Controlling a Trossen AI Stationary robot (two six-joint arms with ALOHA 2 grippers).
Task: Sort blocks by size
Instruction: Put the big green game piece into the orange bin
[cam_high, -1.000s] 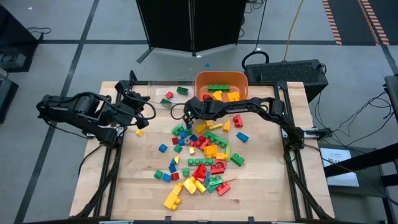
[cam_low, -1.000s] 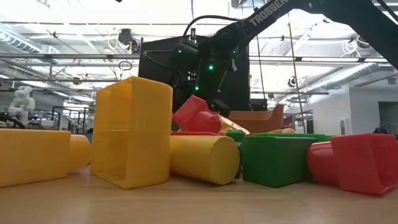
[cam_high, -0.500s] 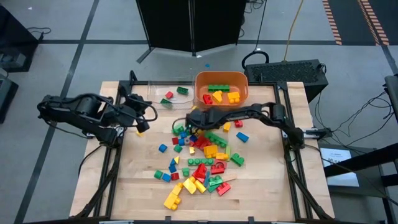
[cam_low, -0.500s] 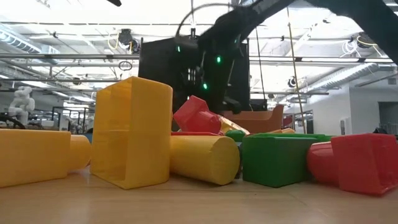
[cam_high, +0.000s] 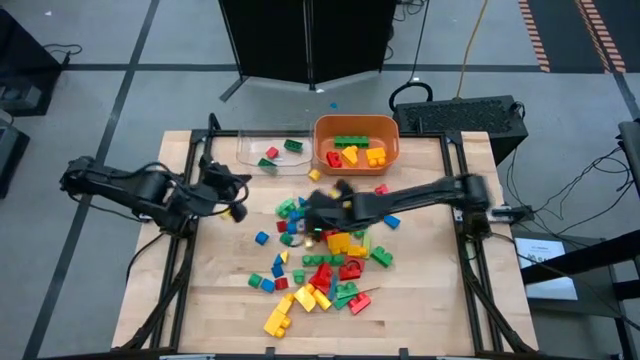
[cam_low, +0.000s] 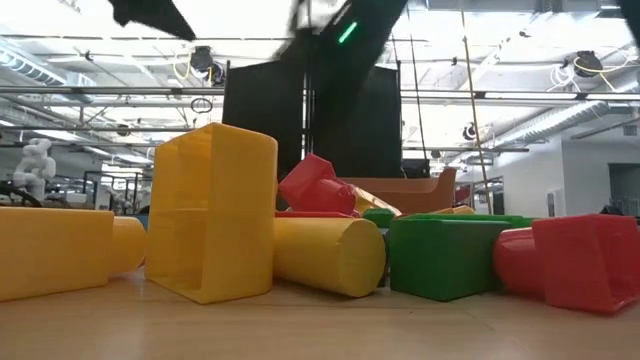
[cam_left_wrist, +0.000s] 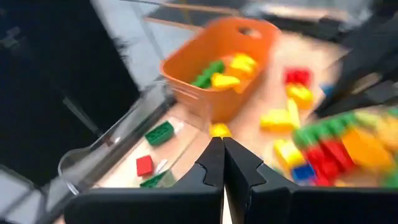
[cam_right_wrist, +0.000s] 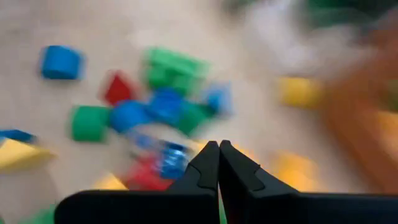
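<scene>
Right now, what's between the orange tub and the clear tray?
Nothing: in the high view the orange tub and the clear tray sit side by side, no strip of bare table between them.

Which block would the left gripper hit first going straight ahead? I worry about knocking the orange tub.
Probably the small yellow block just past the shut left gripper, then the orange tub behind it. Depth is hard to judge.

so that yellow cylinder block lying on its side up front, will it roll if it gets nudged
Probably. The yellow cylinder block lies on its round side on the bare table, so a sideways nudge could roll it. The big yellow block and green block flank it and may stop it. It looks like rigid, smooth plastic.
</scene>
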